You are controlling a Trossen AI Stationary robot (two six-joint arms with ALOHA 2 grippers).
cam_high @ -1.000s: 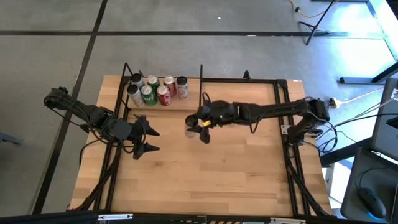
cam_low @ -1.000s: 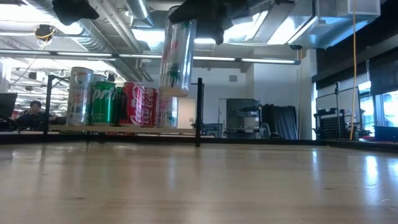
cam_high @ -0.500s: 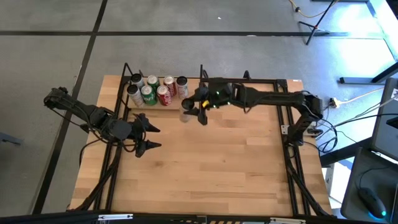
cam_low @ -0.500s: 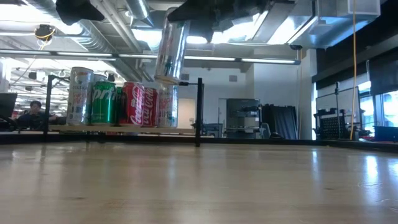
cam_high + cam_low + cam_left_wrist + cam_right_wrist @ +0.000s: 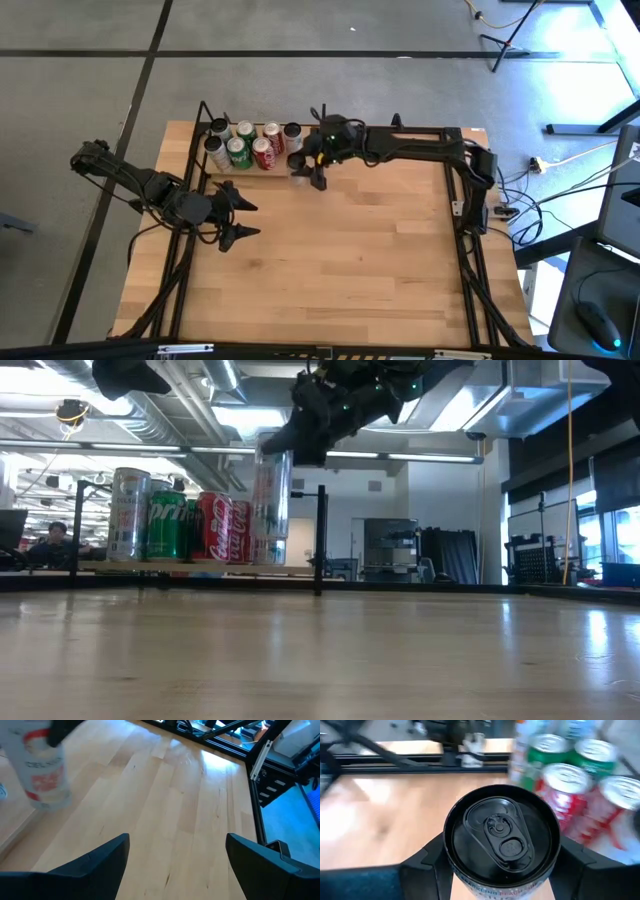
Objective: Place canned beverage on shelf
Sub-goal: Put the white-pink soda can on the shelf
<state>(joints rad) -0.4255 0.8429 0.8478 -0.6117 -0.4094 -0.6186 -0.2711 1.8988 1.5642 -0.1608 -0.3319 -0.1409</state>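
High view, entry as we log it: right gripper (image 5: 304, 166) clamped on a white slim can (image 5: 298, 162), held upright at the shelf's (image 5: 205, 172) 3 o'clock end, just beside the row of cans. On the shelf we count a silver can (image 5: 214, 150), green can (image 5: 238, 152), red can (image 5: 263, 152) and others behind. From the low view, we cannot tell whether the held can (image 5: 271, 510) touches the board. Left gripper (image 5: 234, 211), fingers apart and empty, waits at the table's (image 5: 380, 280) 9 o'clock.
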